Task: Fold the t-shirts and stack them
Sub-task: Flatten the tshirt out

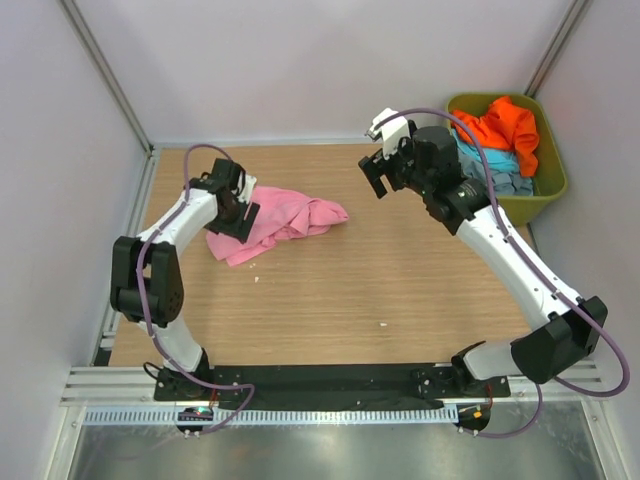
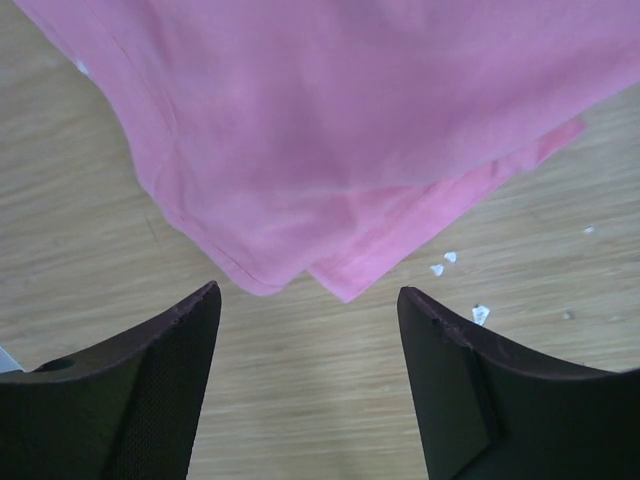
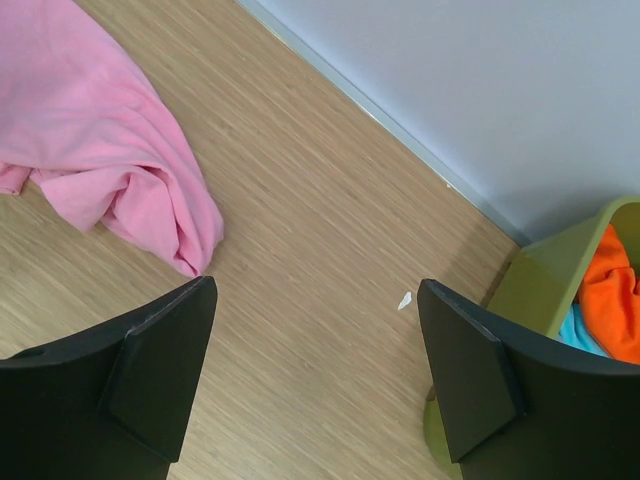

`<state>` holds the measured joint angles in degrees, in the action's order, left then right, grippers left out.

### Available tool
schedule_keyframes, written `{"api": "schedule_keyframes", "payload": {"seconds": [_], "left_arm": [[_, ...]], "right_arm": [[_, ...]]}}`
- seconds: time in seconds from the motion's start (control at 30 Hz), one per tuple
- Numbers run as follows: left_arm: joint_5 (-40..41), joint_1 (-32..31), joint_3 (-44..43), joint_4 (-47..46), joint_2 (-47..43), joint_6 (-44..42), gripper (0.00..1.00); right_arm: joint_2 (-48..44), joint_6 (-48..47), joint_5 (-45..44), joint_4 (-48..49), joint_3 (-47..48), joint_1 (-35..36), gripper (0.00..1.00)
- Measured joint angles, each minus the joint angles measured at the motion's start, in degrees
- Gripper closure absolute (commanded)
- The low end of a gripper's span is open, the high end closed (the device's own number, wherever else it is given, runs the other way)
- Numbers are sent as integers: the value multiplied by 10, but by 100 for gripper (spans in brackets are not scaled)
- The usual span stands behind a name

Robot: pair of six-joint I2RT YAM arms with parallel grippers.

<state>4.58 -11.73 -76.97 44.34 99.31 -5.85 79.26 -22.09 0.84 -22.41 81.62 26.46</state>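
1. Currently, locate the pink t-shirt (image 1: 280,222) on the wooden table (image 1: 400,290), left of centre. It lies crumpled and unfolded. Its bunched end reaches toward the middle of the table, and a layered hem corner points toward the left arm.
2. Locate the other t-shirts in the olive-green tub (image 1: 555,170) at the far right corner. The orange t-shirt (image 1: 505,128) is on top, with the light blue t-shirt (image 1: 490,165) beneath it. They are probably kept there so that only one garment occupies the working surface.
3. Check the left gripper (image 2: 310,300). It sits low at the left edge of the pink t-shirt. In the left wrist view its fingertips flank the hem corner, which lies just ahead of them. This position suits taking that corner to spread the shirt flat.
4. Confirm the left hand state. The jaws are moderately parted, with only bare wood between them. No contact with the cloth is visible, so the hand is grasping nothing.
5. Check the right gripper (image 3: 315,290). It hangs above the table between the pink t-shirt and the tub, nearer the t-shirt. The right wrist view shows the shirt's bunched end on one side and the tub rim on the other.
6. Confirm the right hand state. The jaws are spread wide and the hand is released, holding nothing.
7. Treat the task as barely begun. No shirt is folded or stacked, and the pink t-shirt must be flattened first.
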Motion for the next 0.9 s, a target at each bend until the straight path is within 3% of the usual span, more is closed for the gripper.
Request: {"api": "schedule_keyframes", "payload": {"seconds": [0.3,0.8,0.9], "left_arm": [[5,51,-11,5,40,10,20],[-126,133,-78,50,148,65,33],[-137,146,-88,54,160,71,40]], "right_arm": [[1,0,17,0,-6,0,13],[3,-10,17,1,-9,0,12],[4,-14,15,1,-9,0,12]]}}
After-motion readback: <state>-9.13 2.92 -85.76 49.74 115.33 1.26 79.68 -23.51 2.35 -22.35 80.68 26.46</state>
